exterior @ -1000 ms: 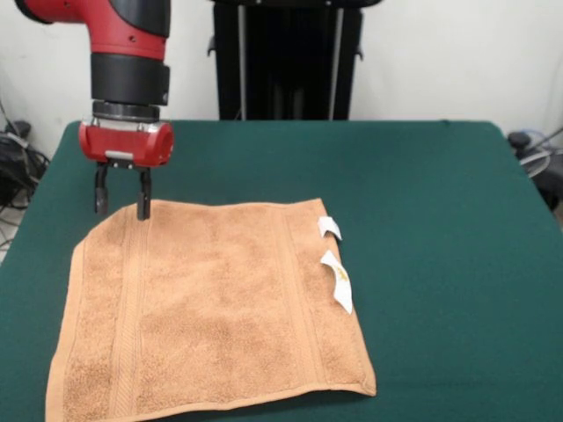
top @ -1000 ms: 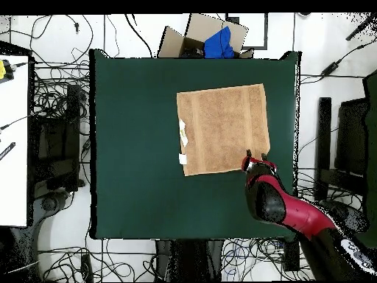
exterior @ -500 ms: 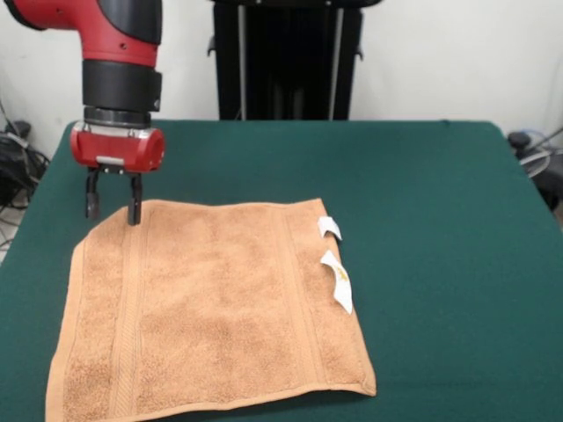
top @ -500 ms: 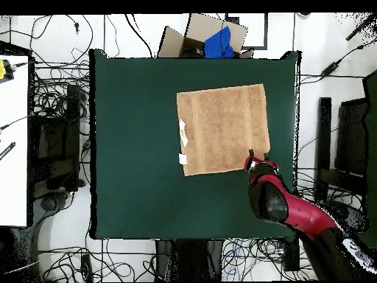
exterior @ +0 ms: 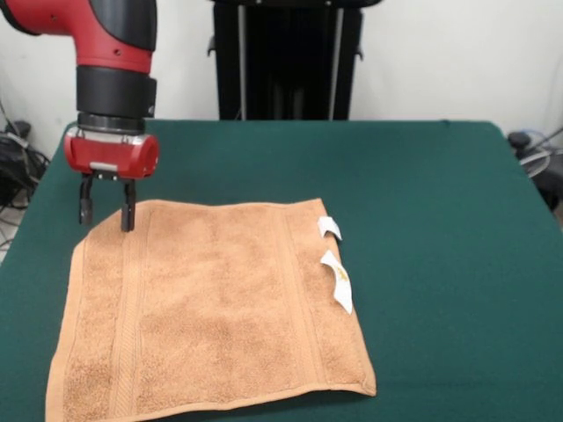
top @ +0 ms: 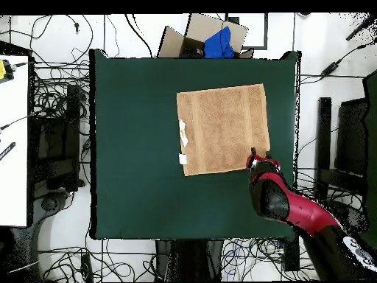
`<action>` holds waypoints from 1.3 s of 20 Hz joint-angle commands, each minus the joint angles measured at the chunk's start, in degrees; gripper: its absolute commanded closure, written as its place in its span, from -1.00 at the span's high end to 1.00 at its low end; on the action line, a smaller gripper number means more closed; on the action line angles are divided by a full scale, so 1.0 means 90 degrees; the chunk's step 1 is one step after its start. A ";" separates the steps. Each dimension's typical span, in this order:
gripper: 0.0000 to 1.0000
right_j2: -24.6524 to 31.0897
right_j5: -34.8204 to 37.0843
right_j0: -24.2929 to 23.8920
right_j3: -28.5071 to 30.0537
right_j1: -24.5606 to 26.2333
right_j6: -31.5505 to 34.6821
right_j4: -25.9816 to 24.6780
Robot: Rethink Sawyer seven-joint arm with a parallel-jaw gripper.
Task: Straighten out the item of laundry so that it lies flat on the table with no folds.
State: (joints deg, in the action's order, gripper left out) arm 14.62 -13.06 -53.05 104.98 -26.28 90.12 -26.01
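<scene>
My gripper (exterior: 106, 214) hanging above far left corner of towel (exterior: 211, 308), jaws parted, gripping nothing. Orange-tan towel lying spread flat on green table (exterior: 440, 220), toward near left part in front view. Woven border bands running along towel's left and right sides. Two white tags (exterior: 336, 280) sticking out from right edge. Red arm (top: 294, 210) reaching in from above in front view.

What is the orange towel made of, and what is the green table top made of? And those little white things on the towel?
The towel looks like terry cloth: a fuzzy, looped surface with flatter woven bands. The table top seems covered in dark green felt-like fabric, matte with no shine. The white tags are probably thin fabric or paper labels; they curl up, but the material cannot be told for sure.
</scene>
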 commanded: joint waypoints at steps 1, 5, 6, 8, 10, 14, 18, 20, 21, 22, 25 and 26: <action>1.00 0.0575 0.0409 0.0126 -0.0451 0.0410 0.0516 -0.0439; 1.00 0.0562 0.0427 0.0155 -0.0488 0.0430 0.0553 -0.0425; 1.00 0.0544 0.0400 0.0166 -0.0485 0.0439 0.0570 -0.0429; 1.00 0.0512 0.0367 0.0182 -0.0473 0.0449 0.0594 -0.0439; 1.00 0.0471 0.0335 0.0201 -0.0466 0.0460 0.0617 -0.0443; 1.00 0.0395 0.0289 0.0249 -0.0440 0.0430 0.0654 -0.0422; 1.00 0.0351 0.0234 0.0285 -0.0499 0.0507 0.0659 -0.0419; 1.00 0.0323 0.0192 0.0316 -0.0549 0.0558 0.0659 -0.0417; 1.00 0.0293 0.0155 0.0346 -0.0572 0.0574 0.0667 -0.0407; 1.00 0.0275 0.0150 0.0359 -0.0570 0.0556 0.0666 -0.0404; 1.00 0.0256 0.0153 0.0369 -0.0574 0.0525 0.0654 -0.0410; 1.00 0.0262 0.0152 0.0362 -0.0579 0.0532 0.0651 -0.0418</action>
State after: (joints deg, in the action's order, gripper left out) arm 14.67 -13.06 -52.61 104.28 -23.19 90.12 -27.54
